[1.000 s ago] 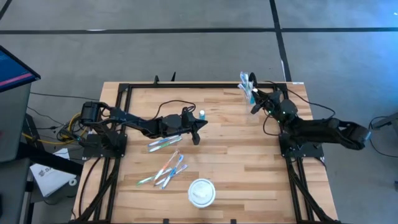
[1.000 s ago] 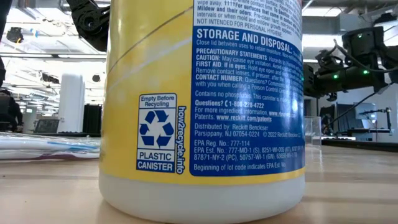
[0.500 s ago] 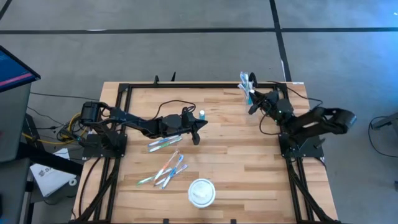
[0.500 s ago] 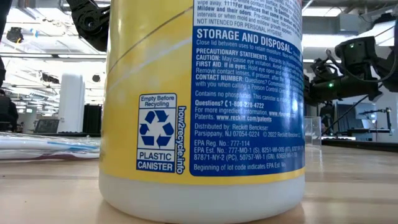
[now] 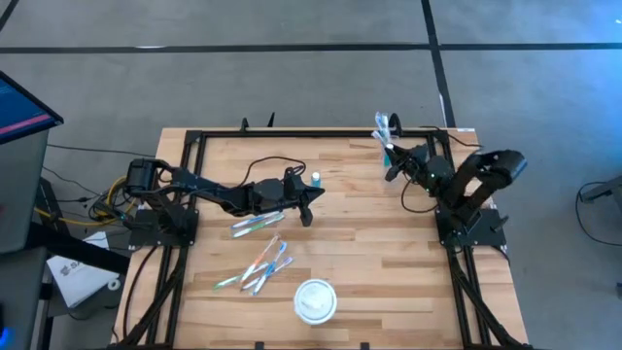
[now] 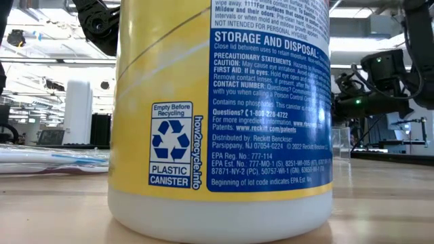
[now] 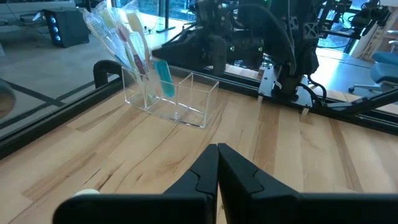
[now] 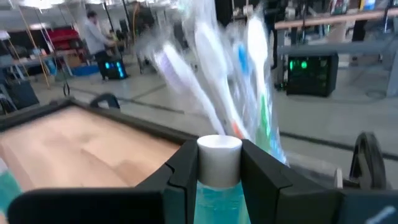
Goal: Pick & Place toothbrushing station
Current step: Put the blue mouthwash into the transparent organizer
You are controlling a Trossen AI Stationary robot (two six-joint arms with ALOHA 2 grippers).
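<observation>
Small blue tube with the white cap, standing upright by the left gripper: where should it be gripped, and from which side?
Grip the small blue tube around its body just below the white cap, coming in level from the side. It stands upright with bare wood around it, so a side pinch probably suits it best. The left gripper is alongside with its fingers shut and would have to open first.

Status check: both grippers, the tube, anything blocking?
Right gripper jaws shut on blue tube, at clear holder with toothbrushes. Left gripper shut, empty, mid-table. Loose toothbrushes lie clear of the path.
</observation>
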